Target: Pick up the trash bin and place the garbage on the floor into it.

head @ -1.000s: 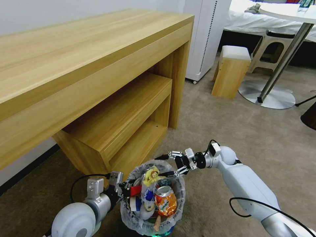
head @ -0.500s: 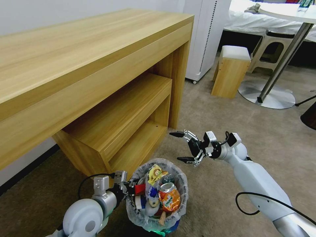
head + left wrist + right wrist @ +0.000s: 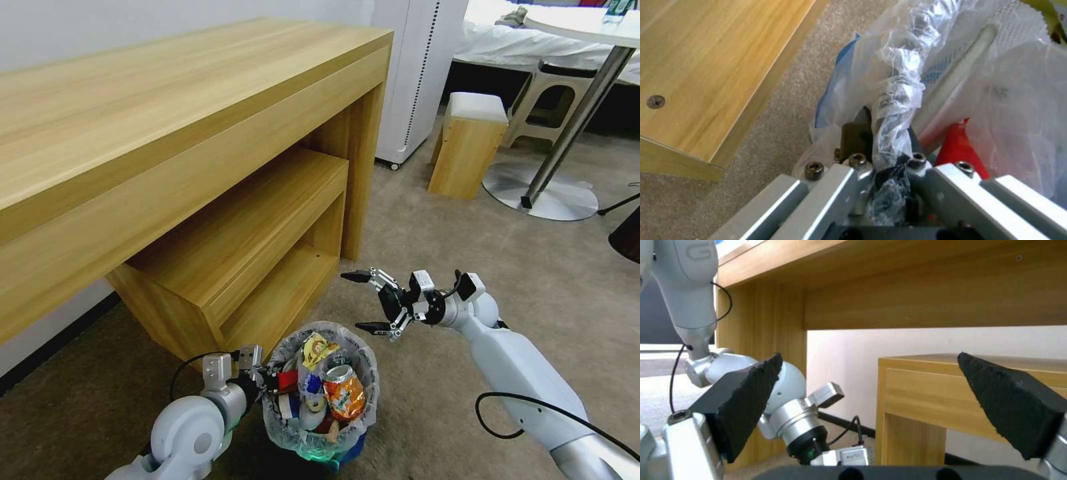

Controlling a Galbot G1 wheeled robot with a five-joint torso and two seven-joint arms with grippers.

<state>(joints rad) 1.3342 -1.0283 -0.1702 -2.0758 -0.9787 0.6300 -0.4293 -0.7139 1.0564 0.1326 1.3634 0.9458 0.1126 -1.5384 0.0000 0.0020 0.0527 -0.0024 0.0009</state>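
A long pale wooden desk with a lower shelf (image 3: 200, 153) is taking up most of the room's left side, and the beige short-pile carpet (image 3: 467, 267) is running out bare in front of it. At the desk's foot, the small round blue trash bin lined with a crinkly clear plastic bag (image 3: 293, 433) is sitting low and packed with garbage (image 3: 320, 393): an orange crushed can (image 3: 343, 400), a yellow wrapper (image 3: 317, 348), and bits of red and white among them. The left gripper (image 3: 882, 146) is pinching the bin's rim, its jaws drawn narrow on the bunched bag and the edge beneath. The right gripper (image 3: 369, 301) is hanging just beside and above the bin's far rim, jaws spread wide and holding nothing. To my eye the load is heaped high, so the left arm ought to be carrying the bin level and slowly, lest the can tip out or the plastic slide through the pinch.
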